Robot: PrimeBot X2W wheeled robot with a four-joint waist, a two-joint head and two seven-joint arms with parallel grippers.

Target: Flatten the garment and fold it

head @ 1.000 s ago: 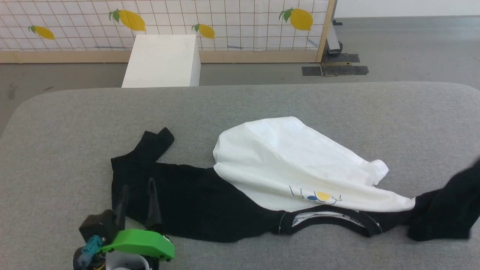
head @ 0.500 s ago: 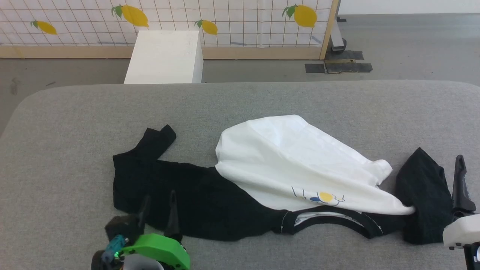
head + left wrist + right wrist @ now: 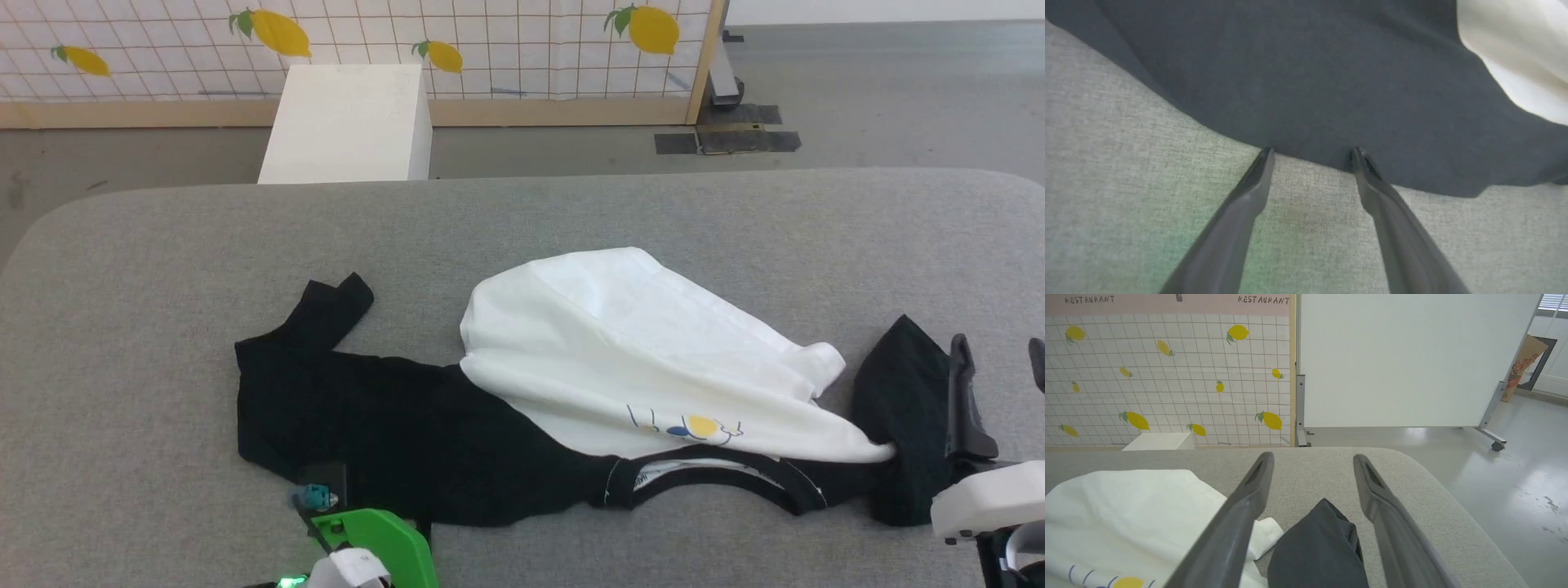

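Note:
The garment lies crumpled on the grey padded table [image 3: 122,327]. Its white part [image 3: 637,343] is bunched in the middle, with a small yellow and blue print [image 3: 690,426] near the black collar [image 3: 718,474]. A black section [image 3: 384,416] spreads to the left, and a black sleeve [image 3: 898,408] lies at the right. My left gripper [image 3: 1311,150] points down, open, its fingertips at the near edge of the black cloth [image 3: 1306,81], under its green wrist cover [image 3: 375,539]. My right gripper [image 3: 996,341] is open and empty just right of the black sleeve [image 3: 1323,547].
A white box [image 3: 343,122] stands on the floor beyond the table's far edge. Behind it is a tiled panel with lemon prints [image 3: 490,33], and a white partition on wheels [image 3: 1404,359] stands to the right.
The black sleeve, blurred at the right edge a second ago, now lies on the table. My right gripper has come into view beside it. My left gripper has tipped down at the black hem.

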